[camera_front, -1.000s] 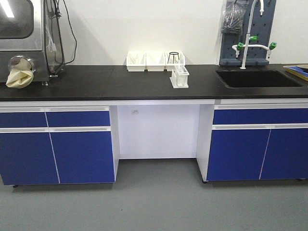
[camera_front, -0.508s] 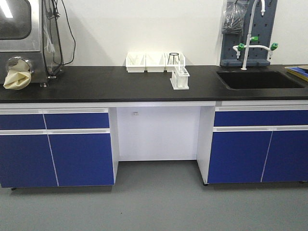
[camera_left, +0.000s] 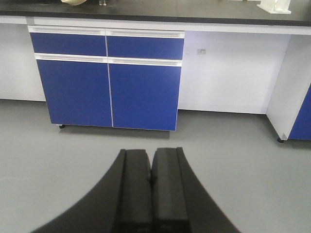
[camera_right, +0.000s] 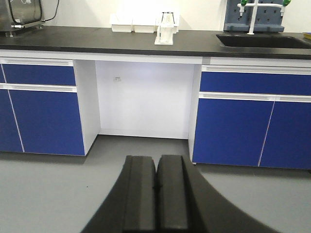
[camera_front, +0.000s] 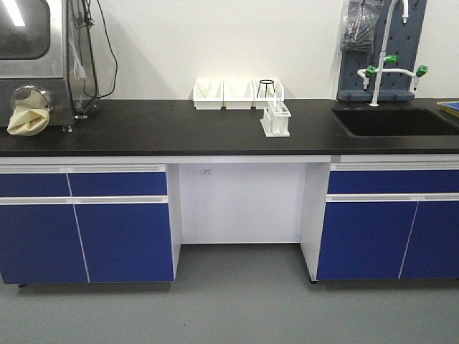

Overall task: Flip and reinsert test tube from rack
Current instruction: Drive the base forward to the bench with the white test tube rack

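The small white rack [camera_front: 276, 120] stands on the black countertop [camera_front: 143, 129] near its middle, in front of the white bins. A thin clear test tube [camera_front: 275, 105] stands upright in it, faint at this distance. The rack also shows in the right wrist view [camera_right: 164, 35], and its base shows at the top edge of the left wrist view [camera_left: 275, 6]. My left gripper [camera_left: 151, 154] is shut and empty, held out at about counter height, far from the bench. My right gripper [camera_right: 157, 160] is shut and empty, facing the knee gap under the bench.
Three white open-front bins [camera_front: 224, 94] stand behind the rack against the wall. A black sink [camera_front: 393, 120] with a green-handled tap [camera_front: 391, 72] is at the right. A steel cabinet with a cream glove [camera_front: 27, 120] is at the left. Blue cupboard doors [camera_front: 122, 240] flank the knee gap.
The whole view has shifted: the bench and rack sit slightly lower and further right in the frame than a second ago. Nothing on the counter has moved.
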You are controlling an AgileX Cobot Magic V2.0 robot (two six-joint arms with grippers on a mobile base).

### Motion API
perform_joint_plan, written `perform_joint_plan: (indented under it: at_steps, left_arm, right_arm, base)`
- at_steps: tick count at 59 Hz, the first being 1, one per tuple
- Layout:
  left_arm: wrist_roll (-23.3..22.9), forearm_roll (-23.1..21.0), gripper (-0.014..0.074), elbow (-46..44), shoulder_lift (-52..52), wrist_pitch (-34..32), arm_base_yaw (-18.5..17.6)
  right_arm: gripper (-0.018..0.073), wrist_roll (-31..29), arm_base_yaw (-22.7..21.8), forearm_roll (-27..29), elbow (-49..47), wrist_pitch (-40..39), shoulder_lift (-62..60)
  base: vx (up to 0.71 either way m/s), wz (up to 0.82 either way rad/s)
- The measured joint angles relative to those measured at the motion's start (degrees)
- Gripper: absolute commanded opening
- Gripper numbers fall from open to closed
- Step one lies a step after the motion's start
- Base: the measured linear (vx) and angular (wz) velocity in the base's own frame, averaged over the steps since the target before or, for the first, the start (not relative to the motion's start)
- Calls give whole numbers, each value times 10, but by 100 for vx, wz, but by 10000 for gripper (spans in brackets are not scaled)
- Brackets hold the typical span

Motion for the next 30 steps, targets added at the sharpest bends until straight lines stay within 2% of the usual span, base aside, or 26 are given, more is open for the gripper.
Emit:
perform_joint_plan:
  at_steps: [30]
  left_arm:
    - [0,0,-6,0,0,0,0]
  right_arm:
    - [-11,0,0,0,0,0,0]
  base:
    - [10,-8]
